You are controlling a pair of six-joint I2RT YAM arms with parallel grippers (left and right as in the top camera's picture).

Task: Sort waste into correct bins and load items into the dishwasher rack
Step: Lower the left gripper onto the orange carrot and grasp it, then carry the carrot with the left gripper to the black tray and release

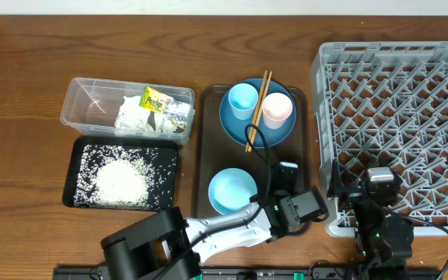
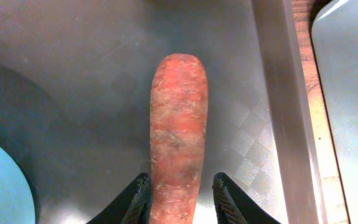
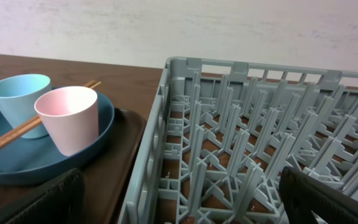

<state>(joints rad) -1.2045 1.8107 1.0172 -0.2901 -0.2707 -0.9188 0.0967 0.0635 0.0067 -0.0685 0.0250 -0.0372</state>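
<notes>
Fingers (image 2: pixel 138 200) flank carrot (image 2: pixel 178 124), pointing lengthwise away.

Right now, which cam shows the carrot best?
Left wrist. The carrot is mid-frame, lying lengthwise between the fingertips of the left gripper, over the brown tray. Overhead: that gripper covers it, so nothing of it shows. Right wrist: not in view.

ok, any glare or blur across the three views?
Overhead: even light, sharp, mild sheen on the clear tub. Left wrist: carrot in focus, hazy glare on the tray around it. Right wrist: pink cup and rack sharp; bottom corners dark and blurred.
</notes>
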